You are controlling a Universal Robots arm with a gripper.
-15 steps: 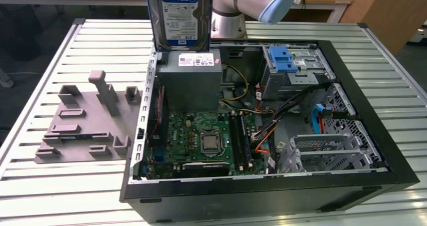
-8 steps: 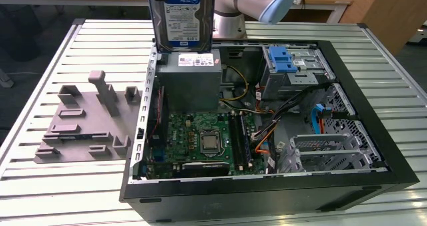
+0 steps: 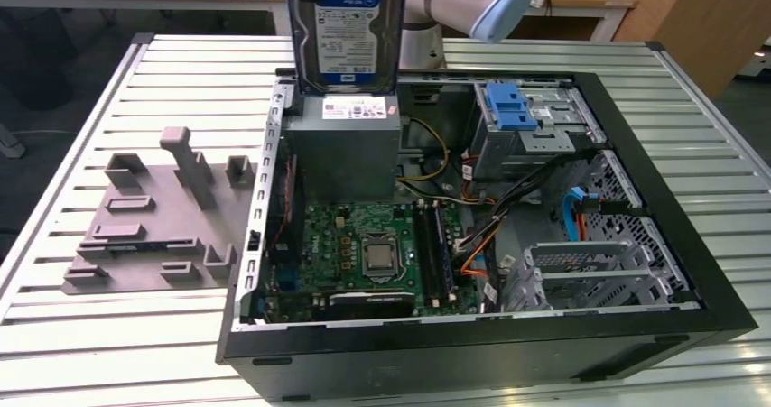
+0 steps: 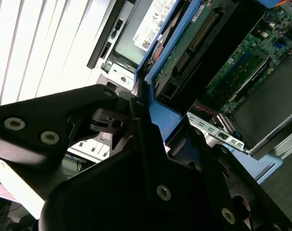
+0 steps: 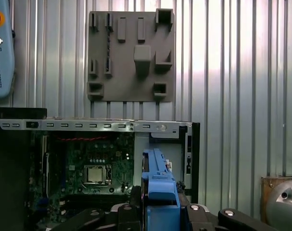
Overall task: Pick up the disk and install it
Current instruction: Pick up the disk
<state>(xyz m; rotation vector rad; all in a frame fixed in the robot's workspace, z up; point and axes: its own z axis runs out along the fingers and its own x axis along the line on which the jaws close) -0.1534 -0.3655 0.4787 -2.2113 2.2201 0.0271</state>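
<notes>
In the first wrist view the black gripper (image 5: 160,214) has its jaws pressed in from either side on the blue carrier frame of the disk (image 5: 158,187), pinching it by that narrow plastic edge. The exterior view shows the disk (image 3: 347,30) held upright, label facing the camera, off the tabletop (image 3: 72,136) and above the far rim of the open computer case (image 3: 482,344). Its lower edge sits over the grey power supply (image 3: 343,154), though I cannot tell whether a gap remains between them. In front of the power supply lies the green motherboard (image 3: 367,249) with its bare processor socket. Toward the exterior view's right are the drive cage with the blue latch (image 3: 530,123) and a lower metal cage (image 3: 590,272), with a bundle of loose cables (image 3: 530,190) running between them. Outside the case, on the exterior view's left, a grey moulded fixture (image 3: 151,217) rests on the slats. The risks, as I judge them, are these. The hold is on thin plastic rather than on the metal body, so the drive could pivot or slip if a corner knocks the power supply or the case rim. The loose cables could snag the frame near a cage. A small tilt could jam the carrier's rails against the cage walls.
</notes>
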